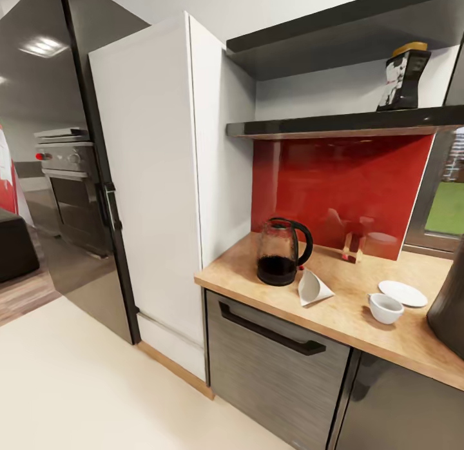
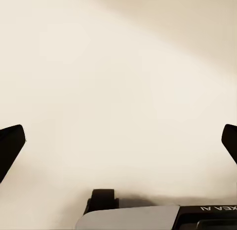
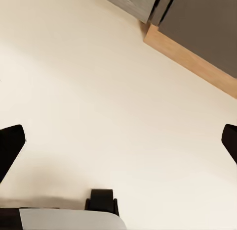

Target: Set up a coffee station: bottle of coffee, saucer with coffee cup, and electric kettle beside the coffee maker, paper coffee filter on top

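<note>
Bottle (image 1: 404,76) sits high on the shelf (image 1: 348,123); a reach may tip it; left gripper (image 2: 118,141) and right gripper (image 3: 118,141) spread wide, empty

Ahead of me stands a tall white cabinet (image 1: 151,179), my landmark. Left of it, a glossy dark fridge (image 1: 51,147) mirrors an oven. Right of it, a red backsplash (image 1: 341,185) runs under a dark shelf (image 1: 348,124). Below and right of it sits a grey drawer (image 1: 277,366) with a black handle (image 1: 270,331). Cream floor (image 1: 84,385) spreads from its foot.
</note>
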